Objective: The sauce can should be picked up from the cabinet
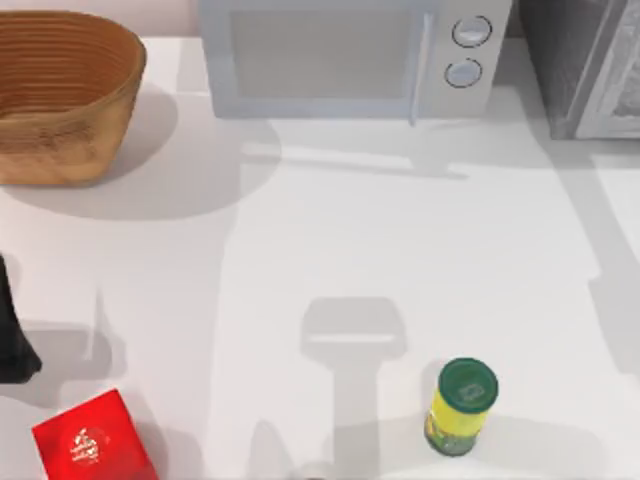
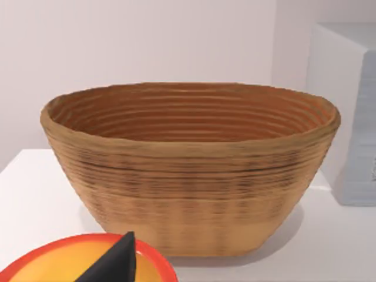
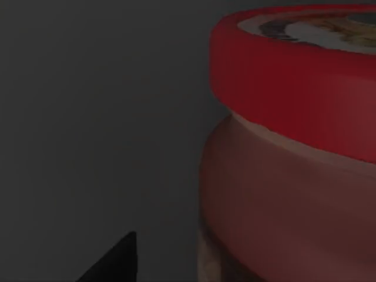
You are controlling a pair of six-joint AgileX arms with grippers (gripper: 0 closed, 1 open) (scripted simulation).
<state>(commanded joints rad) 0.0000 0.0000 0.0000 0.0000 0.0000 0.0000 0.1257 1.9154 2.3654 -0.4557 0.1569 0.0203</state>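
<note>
Right gripper's deep in the cabinet (image 1: 585, 70), can (image 3: 294, 147) upright, close beside one fingertip (image 3: 114, 261); its opening, I can't tell.

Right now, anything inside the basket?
The left wrist view shows the basket's far inner wall bare; its near wall hides the floor. From above, the basket reads as ribbed wicker inside, holding nothing visible.

White table (image 1: 400, 240), pale wall (image 2: 147, 41)

basket (image 1: 60, 95) 1 | microwave (image 1: 340, 55) 1 | cabinet (image 1: 585, 65) 1 | yellow can (image 1: 460, 407) 1 | red box (image 1: 92, 440) 1 | sauce can (image 3: 294, 147) 1
</note>
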